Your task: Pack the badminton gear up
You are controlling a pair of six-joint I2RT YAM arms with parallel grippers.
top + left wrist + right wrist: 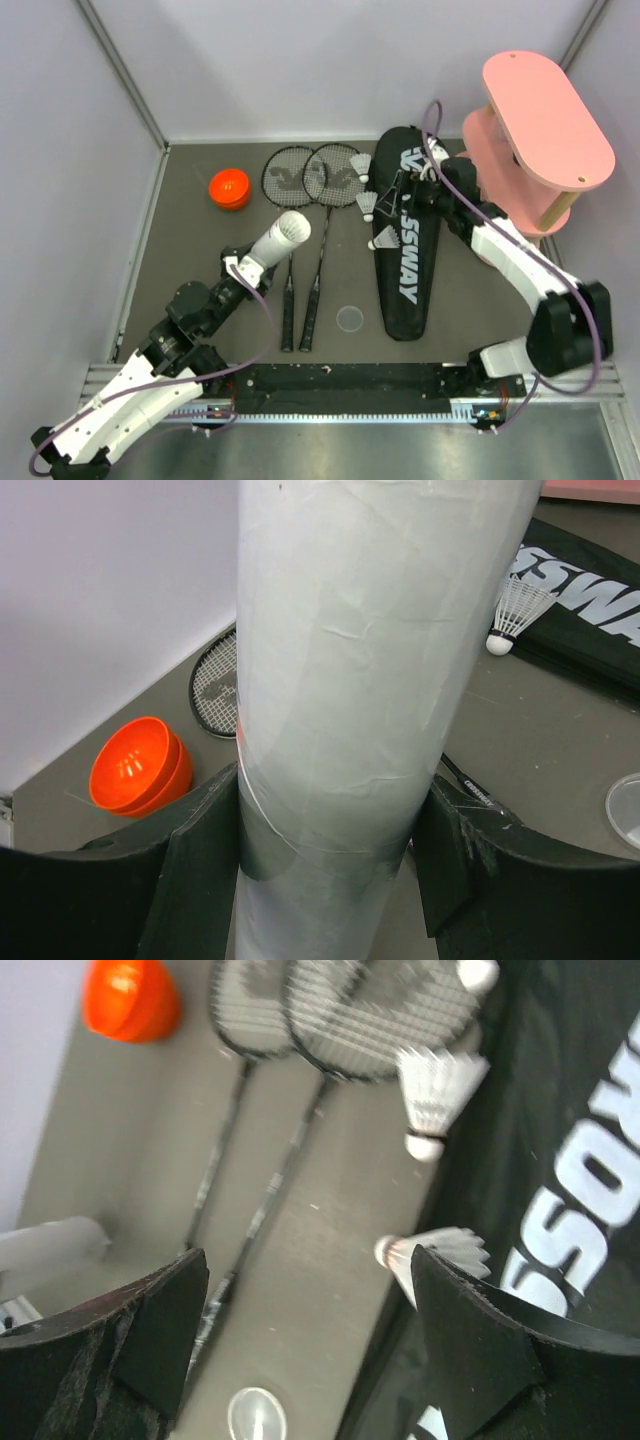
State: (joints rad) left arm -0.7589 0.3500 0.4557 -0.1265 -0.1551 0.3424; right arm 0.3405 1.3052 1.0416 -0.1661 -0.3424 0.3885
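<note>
Three white feathered shuttlecocks (pixel 370 207) at black bag (pixel 410 280) edge; left hand (pixel 243 270) clenched on white tube (pixel 281 234); right hand (pixel 310 1325) released.

You are looking along a long white tube (pixel 350 680) that fills the middle of the frame from top to bottom. The left jaws, black, press on its two sides low in the frame. At lower left a stack of orange bowls lies on the dark grey table (pixel 540 730), near the pale wall (pixel 100 600). A black strung racket head (pixel 213 685) shows just left of the tube, partly hidden behind it. At upper right a white feathered shuttlecock (pixel 515 615) lies just beside the black bag with white lettering (pixel 590 600). A clear round disc (pixel 625 810) is cut off by the right edge.
</note>
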